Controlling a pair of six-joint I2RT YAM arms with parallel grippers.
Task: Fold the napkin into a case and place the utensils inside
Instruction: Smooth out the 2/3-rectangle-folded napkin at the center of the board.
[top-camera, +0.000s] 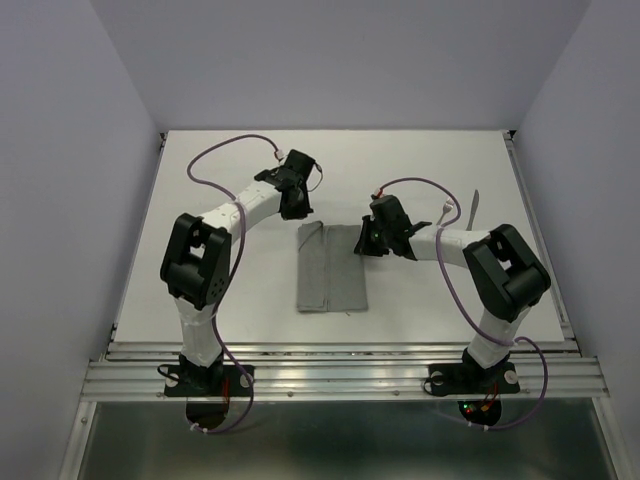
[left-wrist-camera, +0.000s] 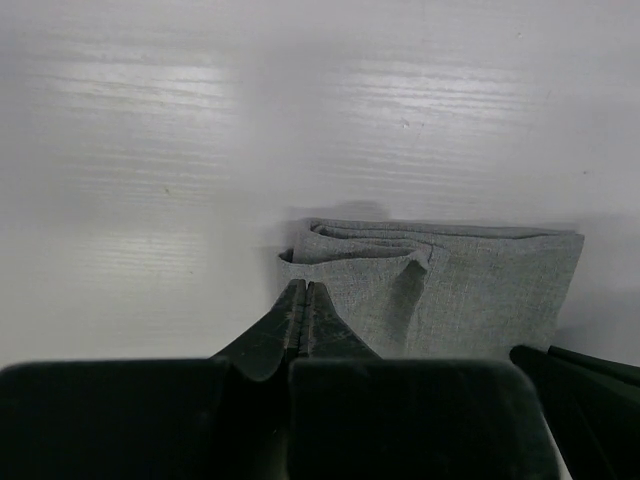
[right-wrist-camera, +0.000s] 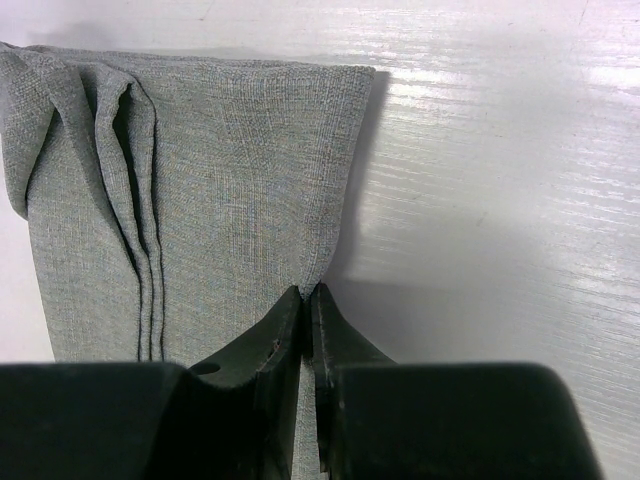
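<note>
Napkin (top-camera: 333, 268) lies part-folded on the worktop (top-camera: 420, 160), with loose pleated layers along its left side. Left claw (left-wrist-camera: 303, 292) is shut empty above its far-left corner, and right claw (right-wrist-camera: 308, 295) is nipped closed on the far-right edge. Risk: the right claw's bite looks shallow, so cloth could slip on lifting, or an uneven pull could skew the fold and spill the layers.

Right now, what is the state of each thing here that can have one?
napkin: folded in layers, lying on the table.
left gripper: shut empty above the napkin's far left corner.
right gripper: shut on the napkin's right edge.
utensils: lying on the table right of the napkin, not inside it.
</note>
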